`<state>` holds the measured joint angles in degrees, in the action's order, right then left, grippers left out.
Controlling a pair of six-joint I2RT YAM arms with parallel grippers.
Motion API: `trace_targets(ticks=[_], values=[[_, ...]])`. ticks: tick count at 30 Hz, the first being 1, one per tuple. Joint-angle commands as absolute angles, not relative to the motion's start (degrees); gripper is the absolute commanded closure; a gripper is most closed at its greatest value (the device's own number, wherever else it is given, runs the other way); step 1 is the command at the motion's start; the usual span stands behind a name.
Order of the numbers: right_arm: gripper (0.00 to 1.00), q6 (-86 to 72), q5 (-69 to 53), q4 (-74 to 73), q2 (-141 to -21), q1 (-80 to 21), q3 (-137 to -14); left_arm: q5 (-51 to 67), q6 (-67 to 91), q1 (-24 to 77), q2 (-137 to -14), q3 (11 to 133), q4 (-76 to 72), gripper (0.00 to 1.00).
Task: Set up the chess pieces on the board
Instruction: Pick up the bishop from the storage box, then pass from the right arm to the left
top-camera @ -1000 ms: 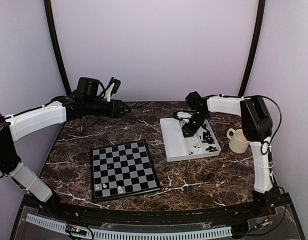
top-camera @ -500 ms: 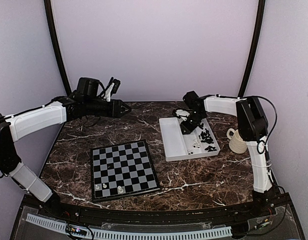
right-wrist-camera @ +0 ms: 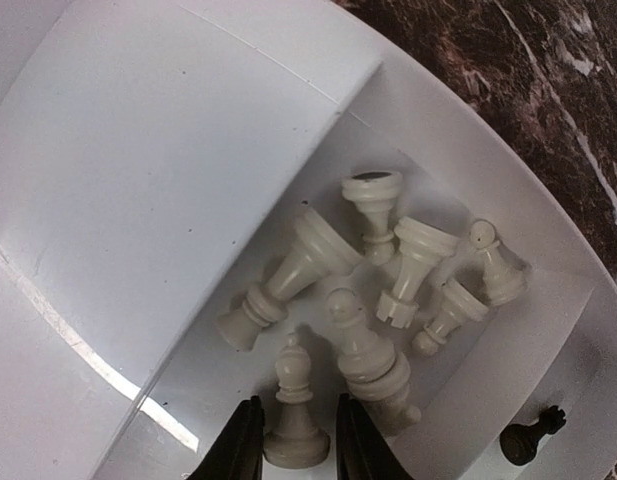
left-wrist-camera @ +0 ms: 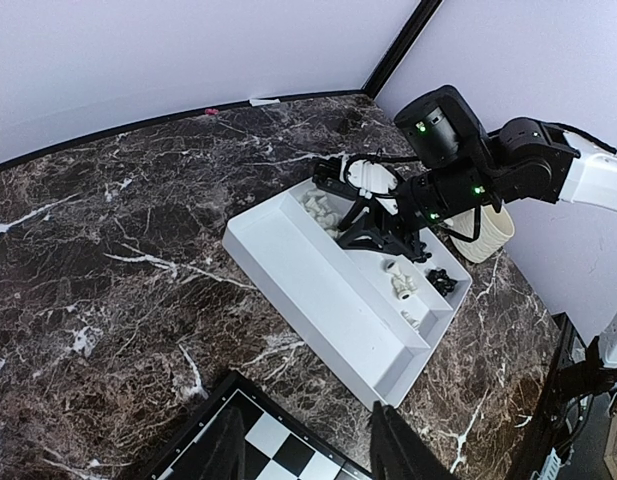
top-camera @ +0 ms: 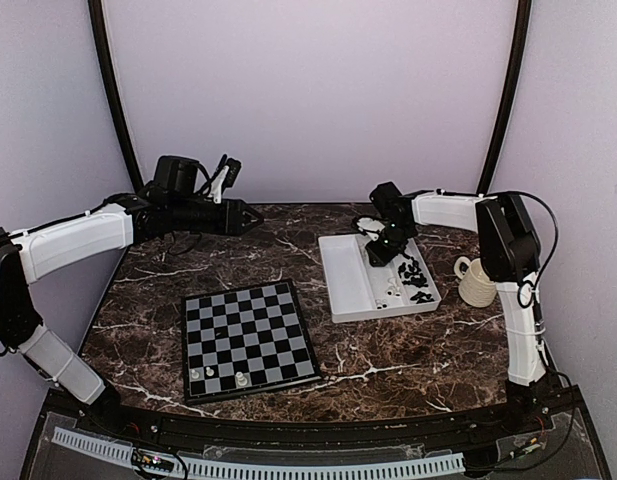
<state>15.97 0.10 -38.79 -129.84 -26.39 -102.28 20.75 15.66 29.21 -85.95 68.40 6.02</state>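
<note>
The board (top-camera: 246, 338) lies flat on the marble table (top-camera: 408, 340), with three white chess pieces (top-camera: 242, 379) on its near rows. The other chess pieces lie in the white tray (top-camera: 348, 285): white ones (right-wrist-camera: 408, 270) in the middle compartment, black ones (top-camera: 418, 275) nearer the mug. My right gripper (right-wrist-camera: 294, 445) reaches down into that middle compartment, shut on the base of a white piece (right-wrist-camera: 291, 385) lying on its side. My left gripper (left-wrist-camera: 306, 425) hangs open and empty high above the table's back left, the board's corner (left-wrist-camera: 258, 440) below it.
A cream ribbed mug (top-camera: 478, 280) stands right of the tray. Many black pieces lie in the neighbouring compartment. The tray's long left compartment (left-wrist-camera: 318, 280) holds nothing. Purple walls close in the table at the back and sides.
My right gripper's fingers have drawn together around the white piece lying in the tray. The left arm has not moved.
</note>
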Motion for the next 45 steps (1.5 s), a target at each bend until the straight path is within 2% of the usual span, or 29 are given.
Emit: trace_targets(ticks=[1, 9, 14, 23, 29, 45], values=[[0.77, 15.21, 0.82, -40.03, -129.60, -25.97, -101.27, 21.68, 15.65, 29.35, -85.26, 67.82, 5.71, 0.55], [0.75, 14.91, 0.80, -39.80, -128.24, -25.60, -99.86, 21.97, 15.85, 29.34, -85.65, 68.03, 5.52, 0.55], [0.84, 15.13, 0.18, -40.17, -127.41, -25.31, -99.19, 22.52, 16.23, 29.35, -85.95, 67.94, 5.14, 0.55], [0.92, 20.55, -13.09, -35.87, -112.67, -25.14, -89.34, 25.85, 17.78, 29.90, -89.46, 70.64, 2.40, 0.55], [0.90, 22.36, -27.37, -32.50, -100.95, -25.58, -83.12, 29.15, 19.80, 32.69, -94.49, 74.16, 0.44, 0.55], [0.89, 25.00, -33.52, -39.45, -99.58, -33.43, -90.72, 41.61, 36.75, 38.49, -105.55, 80.01, -18.42, 0.54]])
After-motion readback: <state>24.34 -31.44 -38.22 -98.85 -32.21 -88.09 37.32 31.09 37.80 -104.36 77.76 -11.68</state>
